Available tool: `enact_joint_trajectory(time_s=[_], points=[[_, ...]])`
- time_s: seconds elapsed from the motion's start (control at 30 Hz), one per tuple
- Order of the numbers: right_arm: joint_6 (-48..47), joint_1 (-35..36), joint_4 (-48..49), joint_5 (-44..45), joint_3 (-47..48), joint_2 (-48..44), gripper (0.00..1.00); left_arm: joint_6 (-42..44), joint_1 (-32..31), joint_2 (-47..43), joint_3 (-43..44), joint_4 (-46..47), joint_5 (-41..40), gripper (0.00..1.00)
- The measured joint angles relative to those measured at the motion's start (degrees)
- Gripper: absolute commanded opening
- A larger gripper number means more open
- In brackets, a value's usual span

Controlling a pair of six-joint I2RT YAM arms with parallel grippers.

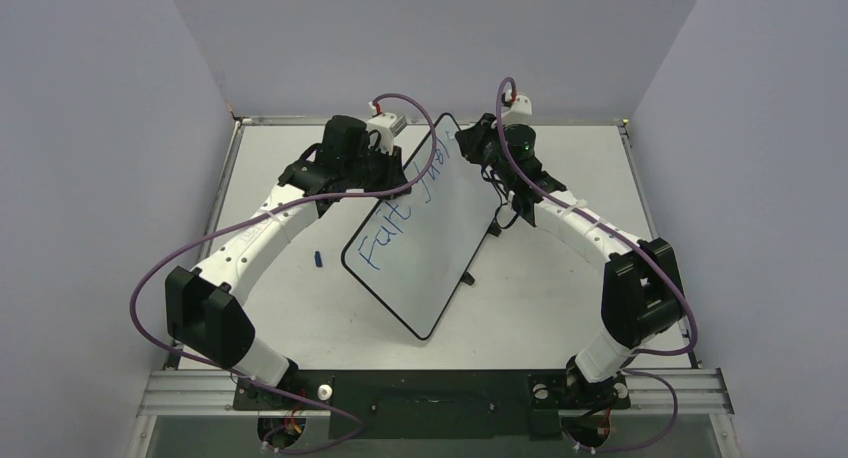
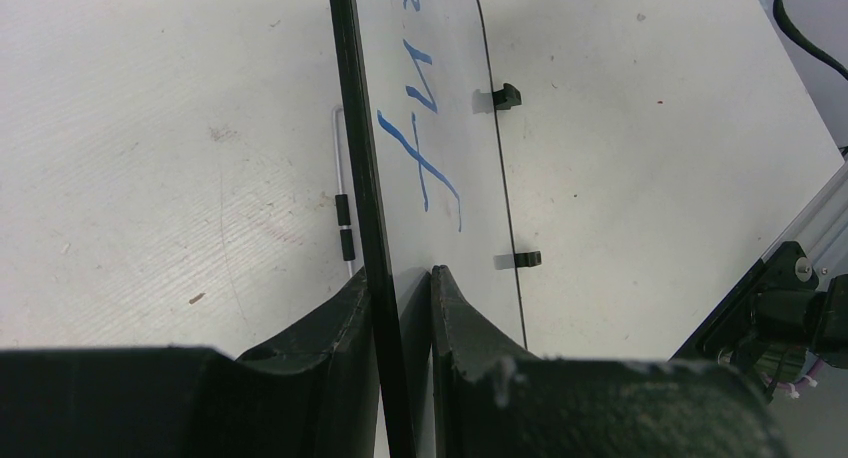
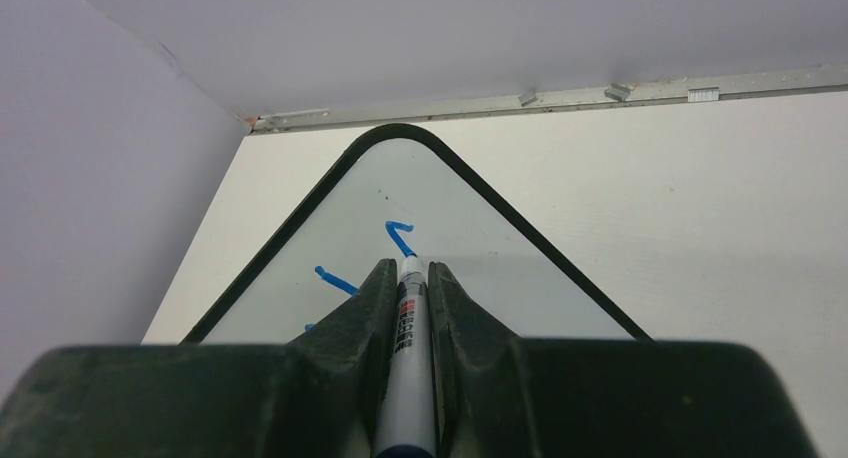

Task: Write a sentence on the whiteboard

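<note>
The whiteboard (image 1: pixel 430 248) lies slanted across the table's middle, white with a thin black frame. The sentence (image 1: pixel 400 223) runs along it in blue marker letters. My left gripper (image 1: pixel 408 185) is shut on the board's left edge; in the left wrist view its fingers (image 2: pixel 400 274) pinch the black frame (image 2: pixel 358 158), with blue strokes (image 2: pixel 420 163) beyond. My right gripper (image 1: pixel 472 148) is at the board's far corner, shut on a white marker (image 3: pixel 408 328). The marker's tip touches the board (image 3: pixel 500 268) at the end of a blue stroke (image 3: pixel 400 236).
A small blue cap (image 1: pixel 318 259) lies on the table left of the board. Two black tabs (image 2: pixel 508 96) stick out from the board's right edge, and a thin wire leg (image 2: pixel 341 193) shows beside its left edge. A metal rail (image 3: pixel 560 100) and walls bound the table.
</note>
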Motion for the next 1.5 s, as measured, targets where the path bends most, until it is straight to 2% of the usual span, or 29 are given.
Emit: enact_joint_trajectory(time_s=[0.97,1.5], points=[[0.42,-1.92,-0.59,-0.26,0.0,0.22,0.0,0.02,-0.04,0.0,0.0,0.07,0.04,0.0],[1.92,-1.46,1.77,0.02,-3.48,0.22,0.0,-0.15,0.02,0.0,0.0,-0.37,-0.28,0.0]])
